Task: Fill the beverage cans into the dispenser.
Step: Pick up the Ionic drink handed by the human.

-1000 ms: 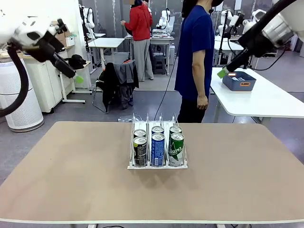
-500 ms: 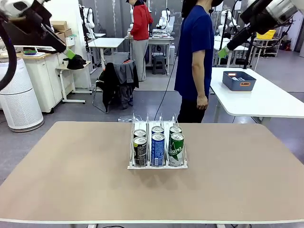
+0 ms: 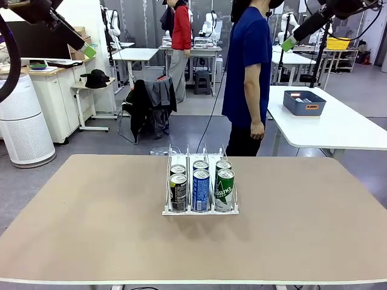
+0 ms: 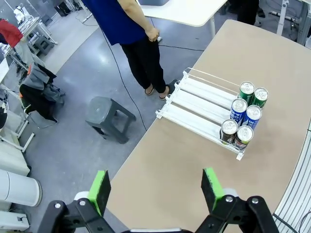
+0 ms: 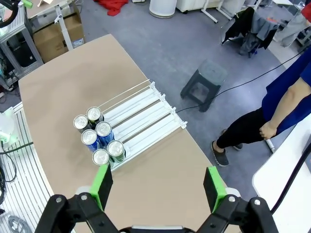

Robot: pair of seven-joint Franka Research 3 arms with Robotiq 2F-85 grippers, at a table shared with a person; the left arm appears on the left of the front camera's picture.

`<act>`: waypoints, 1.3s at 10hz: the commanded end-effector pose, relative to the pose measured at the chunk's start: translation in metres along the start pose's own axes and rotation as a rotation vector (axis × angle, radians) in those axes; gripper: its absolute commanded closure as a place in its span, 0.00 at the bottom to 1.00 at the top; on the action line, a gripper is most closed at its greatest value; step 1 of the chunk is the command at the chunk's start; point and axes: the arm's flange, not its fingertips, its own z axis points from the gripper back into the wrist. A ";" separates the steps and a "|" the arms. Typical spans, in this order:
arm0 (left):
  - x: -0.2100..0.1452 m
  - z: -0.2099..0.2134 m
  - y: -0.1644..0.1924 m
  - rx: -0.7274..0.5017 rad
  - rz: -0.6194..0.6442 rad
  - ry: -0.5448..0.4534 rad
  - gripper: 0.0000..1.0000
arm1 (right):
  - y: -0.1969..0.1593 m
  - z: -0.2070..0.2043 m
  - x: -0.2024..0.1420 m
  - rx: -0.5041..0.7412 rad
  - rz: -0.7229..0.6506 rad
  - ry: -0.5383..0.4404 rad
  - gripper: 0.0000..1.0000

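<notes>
Left pincer (image 4: 156,188) hangs high over the counter (image 4: 160,174), its green pads (image 4: 100,190) spread wide with nothing between them. The right pincer (image 5: 158,185) hangs at a similar height, its pads (image 5: 214,187) equally far apart and empty. From the front, the two sit in the upper corners, well apart from everything on the counter.

At mid-counter stands the dispenser (image 3: 199,211), its three lanes running away from the robot's side toward the person. Six cans (image 3: 201,190) stand upright in it, two to a lane, packed at the near end against the front stop. The left lane's front can is black-and-yellow (image 3: 178,193), the middle lane's is blue-and-white, and the right lane's is green with white lettering (image 3: 224,190). A second can stands right behind each one, and from above each pair looks alike in colour. I cannot tell whether the two cans of a pair touch. Beyond the cans, white rails and thin wire dividers (image 4: 199,104) stretch on to the dispenser's far end.

Just past the counter's far edge stands a person (image 3: 249,66) in a blue top and black trousers, one hand (image 3: 258,130) hanging at the side. A grey stool (image 4: 109,116) sits on the floor near them. Farther off to the right, a white table (image 3: 338,130) carries a blue bin (image 3: 304,103).
</notes>
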 end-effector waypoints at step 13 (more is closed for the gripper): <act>-0.006 -0.001 0.005 0.006 0.009 0.014 0.00 | 0.011 0.022 0.018 0.013 -0.086 -0.002 0.00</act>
